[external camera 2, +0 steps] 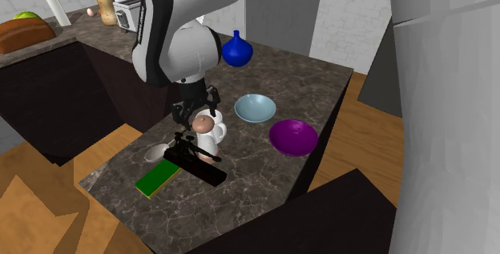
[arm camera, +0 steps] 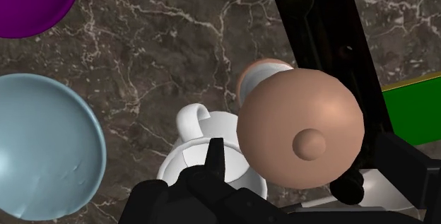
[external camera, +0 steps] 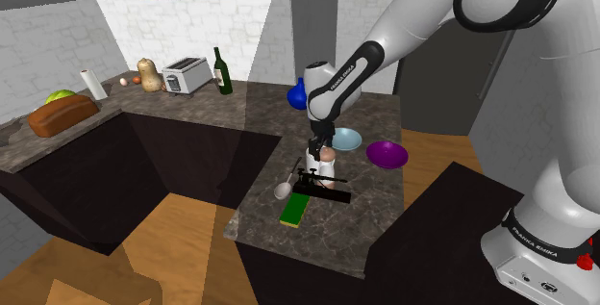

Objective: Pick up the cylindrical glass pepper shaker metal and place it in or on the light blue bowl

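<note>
Dark marble counter [external camera: 380, 218]; tool [external camera 2: 199, 112] spread, holding nothing, straddling pepper shaker [arm camera: 300, 134] beside white mug [external camera 2: 211, 139].

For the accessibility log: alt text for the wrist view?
A brown dome-topped shaker stands nearest the camera, beside a white mug on a dark veined counter; a light blue bowl and a purple bowl lie nearby.

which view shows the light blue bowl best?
Second exterior view: the light blue bowl is whole and unobstructed. Shoulder view has its edge behind the arm; wrist view crops it at the frame edge.
</note>
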`<state>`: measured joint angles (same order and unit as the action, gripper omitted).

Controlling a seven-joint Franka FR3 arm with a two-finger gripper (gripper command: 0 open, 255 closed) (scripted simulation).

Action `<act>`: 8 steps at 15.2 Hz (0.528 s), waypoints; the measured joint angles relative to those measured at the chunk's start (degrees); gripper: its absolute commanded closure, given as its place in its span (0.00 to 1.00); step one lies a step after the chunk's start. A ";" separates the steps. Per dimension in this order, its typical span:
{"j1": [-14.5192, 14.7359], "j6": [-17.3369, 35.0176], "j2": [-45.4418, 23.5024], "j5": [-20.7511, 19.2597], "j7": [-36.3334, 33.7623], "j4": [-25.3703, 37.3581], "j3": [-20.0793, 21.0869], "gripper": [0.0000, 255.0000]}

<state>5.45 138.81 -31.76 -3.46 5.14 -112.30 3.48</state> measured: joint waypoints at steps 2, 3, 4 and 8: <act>-0.01 0.04 -0.05 0.00 0.01 0.03 -0.01 0.00; -0.01 0.04 -0.06 -0.01 0.01 0.03 -0.01 0.00; -0.01 0.04 -0.07 -0.01 0.01 0.03 -0.01 0.00; -0.01 0.04 -0.05 0.00 0.01 0.05 -0.01 1.00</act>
<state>5.45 138.85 -31.81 -3.47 5.15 -112.26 3.47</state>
